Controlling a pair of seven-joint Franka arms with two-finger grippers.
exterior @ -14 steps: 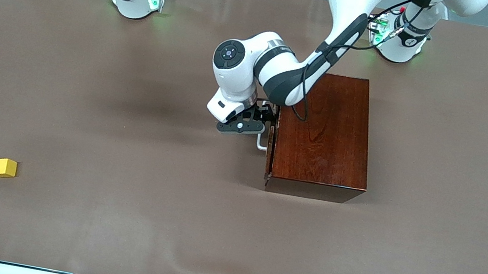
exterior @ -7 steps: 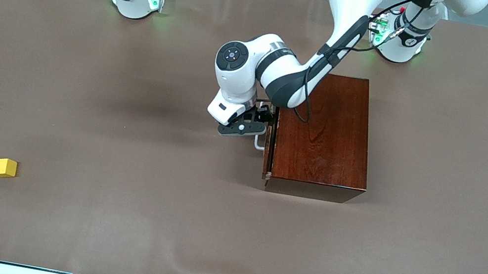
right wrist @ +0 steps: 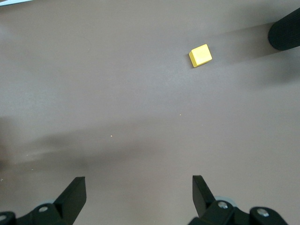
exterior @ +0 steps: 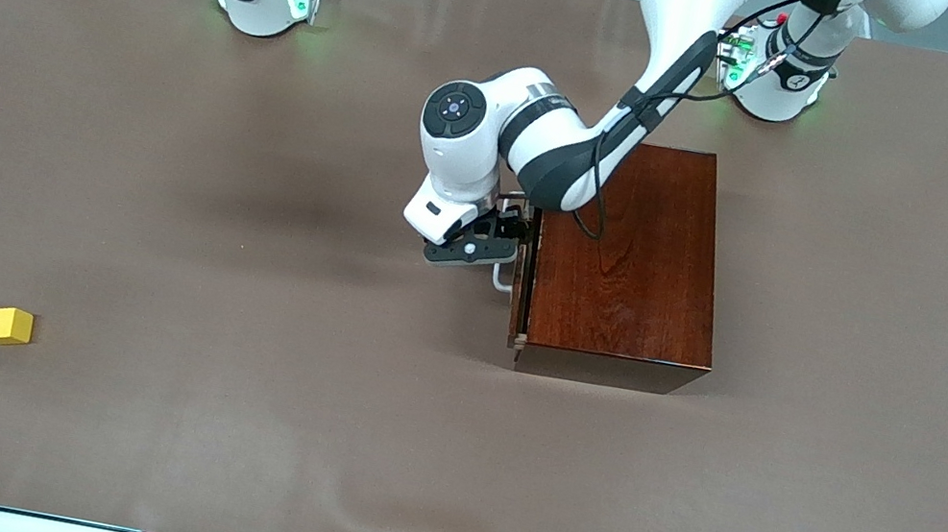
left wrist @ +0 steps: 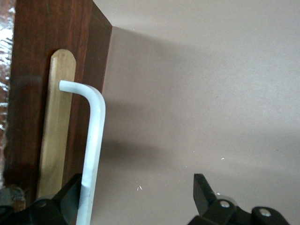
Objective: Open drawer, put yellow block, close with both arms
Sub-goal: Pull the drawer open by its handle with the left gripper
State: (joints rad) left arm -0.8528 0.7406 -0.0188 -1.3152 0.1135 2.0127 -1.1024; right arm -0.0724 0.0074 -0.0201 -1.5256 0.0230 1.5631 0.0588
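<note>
drawer [exterior: 521, 289] slightly ajar; left gripper [left wrist: 136, 197] fingers spread around white handle [left wrist: 92, 140]. right gripper [right wrist: 136, 197] spread over bare counter [right wrist: 140, 117]; yellow block [exterior: 6, 325] untouched.

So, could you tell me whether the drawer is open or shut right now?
Barely open: the drawer front stands slightly out from the box, the left pincer at its handle.

The left tool [exterior: 503, 257] has tugged the drawer [exterior: 521, 286] slightly out.

Drawer [exterior: 521, 289] barely ajar in mahogany box; yellow block [exterior: 5, 325] on table, well apart, nearer front camera.
</note>
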